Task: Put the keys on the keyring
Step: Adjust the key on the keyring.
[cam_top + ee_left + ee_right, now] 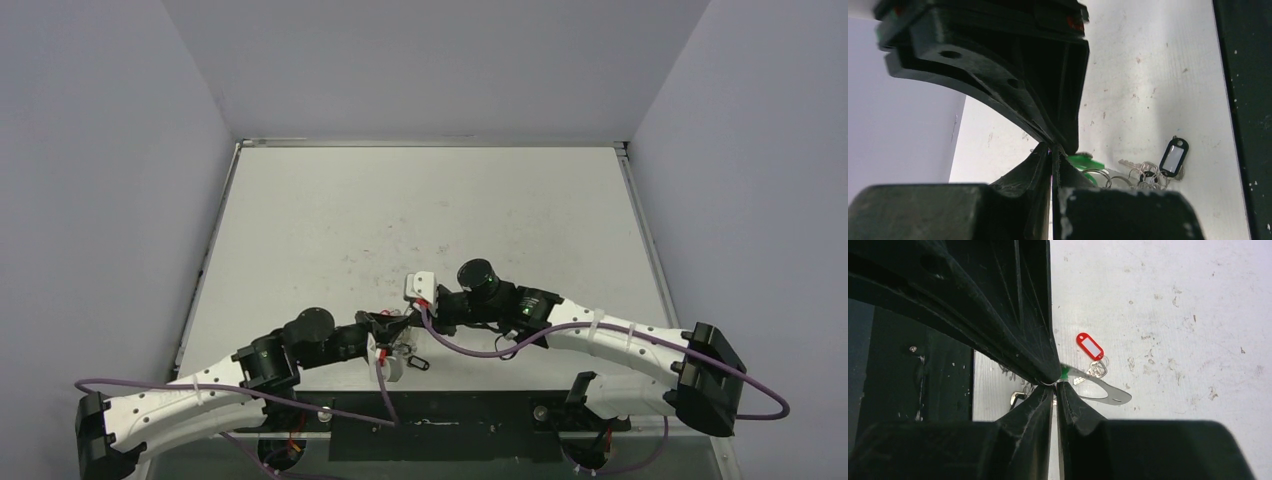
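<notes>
Looking down, grey walls (100, 150) box in a scuffed white table (400, 200), and both arms meet near its front edge. From the left wrist, the left gripper (1053, 167) is pinched closed, with the green-tagged key (1085, 162) just beside it and a black tag (1174, 156) nearby. From the right wrist, the right gripper (1055, 402) is barely parted, and the red-tagged key (1090, 346) hangs in the air past its tips.

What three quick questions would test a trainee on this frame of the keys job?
1. Multiple choice: in the right wrist view, which colour is the tag hanging in the air beyond the jaws? A red, B blue, C yellow.
2. True or false: the left gripper has its jaws wide open.
3. Fill in: in the left wrist view, the tag right beside the left gripper's tip is ____.

Key:
1. A, the red tag.
2. False, the jaws are shut.
3. Green, the green tag.
</notes>
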You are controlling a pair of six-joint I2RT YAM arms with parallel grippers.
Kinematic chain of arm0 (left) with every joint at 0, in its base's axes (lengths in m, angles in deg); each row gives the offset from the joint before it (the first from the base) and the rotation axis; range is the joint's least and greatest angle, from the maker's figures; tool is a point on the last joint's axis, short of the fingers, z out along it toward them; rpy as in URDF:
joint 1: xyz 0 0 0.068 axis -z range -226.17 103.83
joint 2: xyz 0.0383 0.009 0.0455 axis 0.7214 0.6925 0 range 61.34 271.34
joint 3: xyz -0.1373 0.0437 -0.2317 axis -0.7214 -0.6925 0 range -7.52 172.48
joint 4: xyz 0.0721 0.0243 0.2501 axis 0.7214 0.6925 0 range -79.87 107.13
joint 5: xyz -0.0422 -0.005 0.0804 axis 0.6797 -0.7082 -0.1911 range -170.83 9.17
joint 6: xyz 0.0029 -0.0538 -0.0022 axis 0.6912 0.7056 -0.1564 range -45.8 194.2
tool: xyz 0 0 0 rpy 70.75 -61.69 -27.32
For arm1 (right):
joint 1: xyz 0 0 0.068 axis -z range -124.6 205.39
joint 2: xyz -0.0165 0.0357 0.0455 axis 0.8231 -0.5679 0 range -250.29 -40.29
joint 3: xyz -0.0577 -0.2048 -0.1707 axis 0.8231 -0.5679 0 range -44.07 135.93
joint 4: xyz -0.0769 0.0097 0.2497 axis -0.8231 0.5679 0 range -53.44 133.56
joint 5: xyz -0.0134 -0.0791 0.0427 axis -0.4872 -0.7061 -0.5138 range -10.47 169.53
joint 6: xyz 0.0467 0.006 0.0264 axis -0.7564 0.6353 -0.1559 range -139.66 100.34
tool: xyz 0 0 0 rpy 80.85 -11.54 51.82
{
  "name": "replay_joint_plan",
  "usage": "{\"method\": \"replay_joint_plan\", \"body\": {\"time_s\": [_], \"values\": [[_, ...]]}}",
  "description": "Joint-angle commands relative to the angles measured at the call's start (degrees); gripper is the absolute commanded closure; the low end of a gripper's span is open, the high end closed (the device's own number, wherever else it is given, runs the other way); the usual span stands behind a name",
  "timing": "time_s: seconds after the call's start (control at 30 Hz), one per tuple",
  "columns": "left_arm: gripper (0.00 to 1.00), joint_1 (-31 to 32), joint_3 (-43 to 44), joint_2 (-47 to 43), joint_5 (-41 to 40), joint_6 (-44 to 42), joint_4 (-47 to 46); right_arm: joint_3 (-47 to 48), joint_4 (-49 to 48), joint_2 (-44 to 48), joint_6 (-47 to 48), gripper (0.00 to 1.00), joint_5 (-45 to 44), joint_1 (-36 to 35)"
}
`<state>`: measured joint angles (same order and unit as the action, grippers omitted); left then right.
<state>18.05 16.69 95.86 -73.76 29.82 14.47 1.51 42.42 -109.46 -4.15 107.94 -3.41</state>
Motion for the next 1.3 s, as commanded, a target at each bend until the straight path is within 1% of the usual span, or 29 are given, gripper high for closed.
{"method": "replay_joint_plan", "body": {"time_s": [0.0, 0.03, 0.07, 0.17, 0.23, 0.27, 0.37, 0.47, 0.53, 0.6, 0.67, 0.97, 1.03, 1.13, 1.27], "values": [[1.00, 0.1, -0.2, -2.7, 1.6, 3.9, -11.6, -3.7, -10.0, 1.7, -0.5, 0.87, 1.3, 0.6], [1.00, 0.1, -0.7, -3.2, 1.5, 4.3, -12.0, -4.8, -11.2, 2.7, -0.5, 0.82, 1.2, 0.7], [1.00, 0.1, -1.2, -3.7, 1.5, 4.8, -12.4, -5.9, -12.6, 3.8, -0.9, 0.73, 0.7, 0.8], [1.00, 0.1, -2.8, -5.4, 1.5, 6.6, -14.3, -9.3, -16.0, 7.7, -1.5, 0.53, -2.0, 1.0], [1.00, 0.1, -3.9, -6.7, 1.5, 8.1, -15.4, -10.9, -16.9, 10.1, -1.6, 0.46, -2.9, 1.1], [1.00, 0.1, -4.4, -7.3, 1.5, 8.7, -16.0, -11.2, -17.2, 11.2, -1.6, 0.44, -2.9, 1.2], [1.00, 0.0, -5.8, -9.1, 1.5, 11.4, -17.8, -12.0, -18.1, 13.9, -1.8, 0.44, -1.3, 1.3], [1.00, 0.0, -8.4, -11.5, 1.2, 15.3, -22.2, -12.4, -20.5, 15.1, -2.5, 0.50, 1.6, 1.3], [1.00, -0.1, -10.4, -13.0, 0.7, 18.6, -26.0, -12.2, -21.7, 15.1, -3.2, 0.57, 3.4, 1.3], [1.00, -0.1, -12.6, -14.4, -0.4, 21.8, -29.7, -11.5, -21.8, 14.2, -3.5, 0.66, 5.5, 1.3], [1.00, -0.1, -13.8, -15.5, -1.6, 25.2, -32.3, -10.5, -21.0, 13.5, -3.6, 0.69, 6.3, 1.3], [1.00, -0.4, -15.4, -17.4, -9.6, 39.6, -38.5, -9.4, -20.9, 12.6, -7.6, 0.69, 4.4, 1.8], [1.00, -0.6, -15.7, -17.8, -10.4, 42.1, -39.3, -8.8, -21.1, 12.2, -9.0, 0.66, 4.2, 1.9], [1.00, -0.8, -16.5, -18.7, -11.1, 44.9, -40.8, -8.1, -21.9, 11.1, -12.2, 0.57, 3.2, 1.9], [1.00, -1.2, -18.2, -19.9, -11.2, 48.4, -43.3, -7.8, -25.3, 10.3, -16.6, 0.52, 3.3, 1.9]]}}
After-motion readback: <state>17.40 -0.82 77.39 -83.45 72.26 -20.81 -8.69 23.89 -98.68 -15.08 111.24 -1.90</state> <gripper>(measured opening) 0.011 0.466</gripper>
